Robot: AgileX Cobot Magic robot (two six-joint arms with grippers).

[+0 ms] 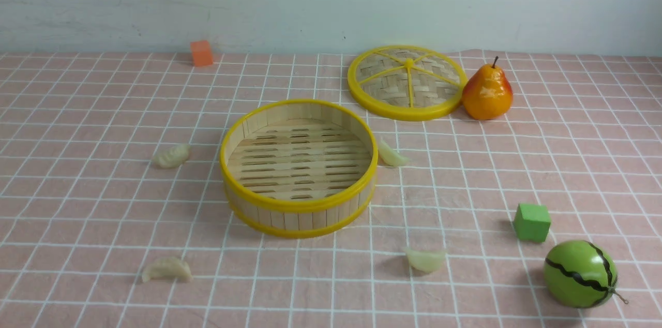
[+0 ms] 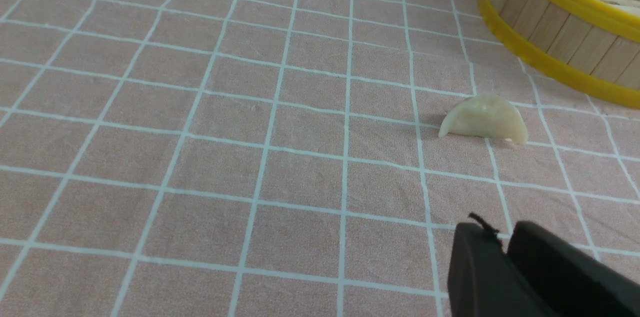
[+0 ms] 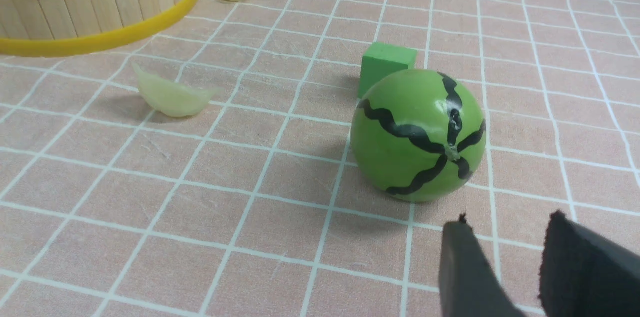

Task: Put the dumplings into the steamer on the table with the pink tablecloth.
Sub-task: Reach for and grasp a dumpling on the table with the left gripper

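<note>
Currently the steamer (image 1: pixel 298 217) is empty. Your left gripper (image 2: pixel 500 237) is nearly closed, right gripper (image 3: pixel 507 222) parted, both empty; open left for the dumpling (image 1: pixel 167 269) at steamer's seven o'clock.

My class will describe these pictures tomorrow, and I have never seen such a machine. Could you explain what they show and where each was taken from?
This is a robot with two arms, each ending in a gripper. The wide picture looks forward from between the arms. The other two come from cameras on the left and right wrists. On the pink cloth stands an empty steamer, with four dumplings lying around it. Behind are its lid, a pear and an orange cube. On the right sit a green cube and a watermelon. The left gripper is nearly shut and the right gripper is slightly open. Neither holds anything.
</note>
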